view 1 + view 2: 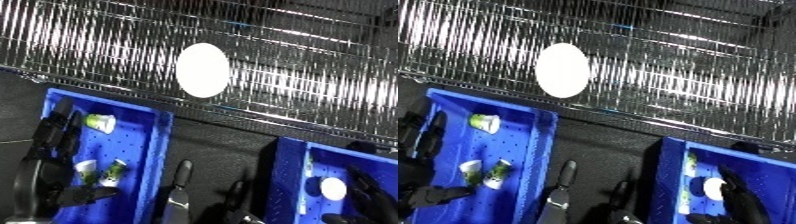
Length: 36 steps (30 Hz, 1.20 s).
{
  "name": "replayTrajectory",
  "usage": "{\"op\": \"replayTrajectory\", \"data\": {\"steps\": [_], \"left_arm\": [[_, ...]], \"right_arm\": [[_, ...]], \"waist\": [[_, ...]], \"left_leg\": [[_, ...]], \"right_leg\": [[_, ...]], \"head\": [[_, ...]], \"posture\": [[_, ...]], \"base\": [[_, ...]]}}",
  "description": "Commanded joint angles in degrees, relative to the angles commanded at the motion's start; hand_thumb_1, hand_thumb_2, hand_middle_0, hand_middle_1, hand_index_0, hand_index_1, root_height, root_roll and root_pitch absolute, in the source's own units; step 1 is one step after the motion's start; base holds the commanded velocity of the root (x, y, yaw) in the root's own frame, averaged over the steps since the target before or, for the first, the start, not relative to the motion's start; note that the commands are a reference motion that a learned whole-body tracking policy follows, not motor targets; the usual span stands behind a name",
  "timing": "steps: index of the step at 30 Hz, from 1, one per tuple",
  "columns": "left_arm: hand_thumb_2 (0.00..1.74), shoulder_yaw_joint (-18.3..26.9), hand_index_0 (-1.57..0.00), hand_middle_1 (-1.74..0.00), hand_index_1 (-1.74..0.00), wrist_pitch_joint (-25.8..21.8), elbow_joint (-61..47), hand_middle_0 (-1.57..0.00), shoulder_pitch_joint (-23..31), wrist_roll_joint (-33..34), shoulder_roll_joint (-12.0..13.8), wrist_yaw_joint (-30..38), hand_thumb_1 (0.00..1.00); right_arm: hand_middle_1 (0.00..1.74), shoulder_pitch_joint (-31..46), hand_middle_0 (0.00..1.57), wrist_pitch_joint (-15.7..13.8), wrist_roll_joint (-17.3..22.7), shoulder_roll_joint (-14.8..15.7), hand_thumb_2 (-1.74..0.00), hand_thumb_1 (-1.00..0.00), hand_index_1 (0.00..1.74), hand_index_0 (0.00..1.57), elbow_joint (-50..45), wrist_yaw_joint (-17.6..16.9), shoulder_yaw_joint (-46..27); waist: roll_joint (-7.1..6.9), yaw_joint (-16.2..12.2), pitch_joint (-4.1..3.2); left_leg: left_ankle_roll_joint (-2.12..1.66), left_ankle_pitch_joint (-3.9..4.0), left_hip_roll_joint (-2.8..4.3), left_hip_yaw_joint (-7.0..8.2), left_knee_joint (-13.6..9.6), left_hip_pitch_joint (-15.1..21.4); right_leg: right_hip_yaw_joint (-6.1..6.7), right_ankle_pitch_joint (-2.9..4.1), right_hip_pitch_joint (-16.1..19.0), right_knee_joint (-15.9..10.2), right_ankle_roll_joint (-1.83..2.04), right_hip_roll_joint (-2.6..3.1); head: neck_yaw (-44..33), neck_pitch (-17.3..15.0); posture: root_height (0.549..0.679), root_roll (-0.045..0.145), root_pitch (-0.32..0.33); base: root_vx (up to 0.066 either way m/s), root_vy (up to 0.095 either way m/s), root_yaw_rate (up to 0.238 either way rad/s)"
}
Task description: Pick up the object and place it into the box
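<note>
Left eye view: a wire mesh wall [266, 55] spans the top, with a white oval [202, 70] hanging in front of it. Below, on the dark floor, a blue bin [155, 150] sits at left. Inside it lie a pale green cup-like object [101, 123] and two small green-and-white objects [99, 172]. The left hand [49, 150] reaches down into this bin along its left wall; whether its fingers are apart or together cannot be told. Right eye view: a second blue bin [673, 175] sits at right, holding a white round object [712, 188]. The right hand [740, 197] rests just beside it, finger state unclear.
</note>
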Motion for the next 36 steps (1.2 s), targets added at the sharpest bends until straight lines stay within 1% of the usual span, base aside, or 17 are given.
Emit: {"op": "replayTrajectory", "data": {"steps": [4, 7, 12, 17, 23, 27, 30, 32, 36], "left_arm": [[0.00, -0.77, 0.00, 0.00, 0.00, 0.39, -0.80, 0.00, -2.28, 0.79, -0.17, 1.11, 0.00], [0.00, -1.41, 0.00, 0.00, 0.00, 0.50, -0.26, 0.00, -4.41, 2.01, -0.41, 1.87, 0.00], [0.00, -2.92, 0.00, 0.00, 0.00, 1.61, 1.93, 0.00, -9.03, 4.47, -0.81, 3.74, 0.00], [0.00, -4.06, 0.00, 0.00, 0.00, 1.72, 6.00, 0.00, -13.01, 6.55, -1.67, 6.34, 0.00], [0.00, -4.64, 0.00, 0.00, 0.00, 1.39, 11.16, 0.00, -16.70, 7.91, -2.49, 7.90, 0.00], [0.00, -4.74, 0.00, 0.00, 0.00, 1.35, 14.59, 0.00, -18.75, 8.24, -2.70, 8.42, 0.00], [0.00, -4.86, 0.00, 0.00, 0.00, 1.28, 16.93, 0.00, -20.05, 8.56, -2.86, 8.65, 0.00], [0.00, -4.88, 0.00, 0.00, 0.00, 1.27, 17.96, 0.00, -20.68, 8.73, -2.91, 8.65, 0.00], [0.00, -4.88, 0.00, 0.00, 0.00, 1.24, 18.48, 0.00, -21.06, 8.79, -2.95, 8.60, 0.00]], "right_arm": [[0.00, -0.14, 0.00, 0.33, 0.40, 0.32, 0.00, 0.00, 0.00, 0.00, 0.47, 0.73, 0.20], [0.00, -0.11, 0.00, 0.50, 0.58, 0.72, 0.00, 0.00, 0.00, 0.00, 0.38, 1.40, 0.64], [0.00, -0.23, 0.00, 0.69, 0.35, 1.57, 0.00, 0.00, 0.00, 0.00, 0.23, 2.55, 1.44], [0.00, -1.31, 0.00, 1.25, -0.36, 2.13, 0.00, 0.00, 0.00, 0.00, 0.09, 3.38, 2.43], [0.00, -2.52, 0.00, 1.92, -1.02, 2.38, 0.00, 0.00, 0.00, 0.00, -0.40, 3.88, 3.36], [0.00, -3.10, 0.00, 2.14, -1.37, 2.50, 0.00, 0.00, 0.00, 0.00, -1.02, 3.90, 3.85], [0.00, -3.59, 0.00, 2.57, -1.46, 2.59, 0.00, 0.00, 0.00, 0.00, -1.61, 3.62, 4.31], [0.00, -3.81, 0.00, 2.83, -1.44, 2.62, 0.00, 0.00, 0.00, 0.00, -1.98, 3.43, 4.54], [0.00, -3.92, 0.00, 2.96, -1.40, 2.62, 0.00, 0.00, 0.00, 0.00, -2.18, 3.31, 4.65]], "waist": [[-0.64, -0.31, 0.00], [-1.37, -0.81, 0.00], [-2.73, -1.83, 0.00], [-3.82, -3.09, 0.00], [-4.47, -4.44, 0.00], [-4.84, -5.26, 0.00], [-5.16, -5.76, 0.00], [-5.34, -5.97, 0.00], [-5.42, -6.06, 0.00]], "left_leg": [[0.08, -0.26, 0.05, 0.15, 0.59, -0.15], [0.13, -0.53, 0.29, 0.46, 1.20, -0.37], [0.19, -0.99, 0.95, 1.07, 2.27, -0.91], [0.22, -1.31, 1.63, 1.78, 2.95, -1.29], [0.16, -1.50, 2.31, 2.54, 3.53, -1.82], [0.09, -1.70, 2.64, 2.97, 4.06, -2.43], [0.04, -1.87, 2.90, 3.17, 4.51, -2.92], [0.00, -1.93, 3.02, 3.24, 4.62, -3.11], [-0.03, -1.93, 3.07, 3.28, 4.61, -3.19]], "right_leg": [[0.24, 0.01, -0.03, 0.34, 0.08, 0.12], [0.65, -0.02, -0.23, 0.72, 0.17, 0.39], [1.41, 0.04, -0.77, 1.38, 0.49, 0.97], [2.27, 0.14, -1.33, 1.70, 0.74, 1.64], [3.10, 0.25, -2.36, 2.13, 0.93, 2.18], [3.56, 0.20, -3.17, 2.56, 1.02, 2.54], [3.80, 0.21, -3.74, 2.89, 1.10, 2.71], [3.90, 0.24, -3.96, 2.93, 1.16, 2.80], [3.94, 0.26, -4.05, 2.90, 1.17, 2.85]], "head": [[-2.81, 0.91], [-7.04, 2.11], [-11.83, 3.54], [-16.95, 5.81], [-21.52, 8.43], [-23.69, 9.50], [-24.76, 10.30], [-24.76, 10.30], [-24.76, 10.30]], "posture": [[0.657, 0.039, 0.062], [0.657, 0.036, 0.060], [0.655, 0.028, 0.058], [0.653, 0.021, 0.060], [0.651, 0.017, 0.065], [0.650, 0.014, 0.071], [0.649, 0.012, 0.075], [0.649, 0.011, 0.077], [0.649, 0.011, 0.079]], "base": [[0.028, 0.004, -0.069], [0.025, 0.007, -0.120], [0.025, 0.006, -0.141], [0.012, 0.020, -0.151], [0.003, 0.035, -0.114], [-0.003, 0.031, -0.101], [-0.003, 0.021, -0.081], [-0.001, 0.007, -0.046], [0.000, 0.001, -0.009]]}}
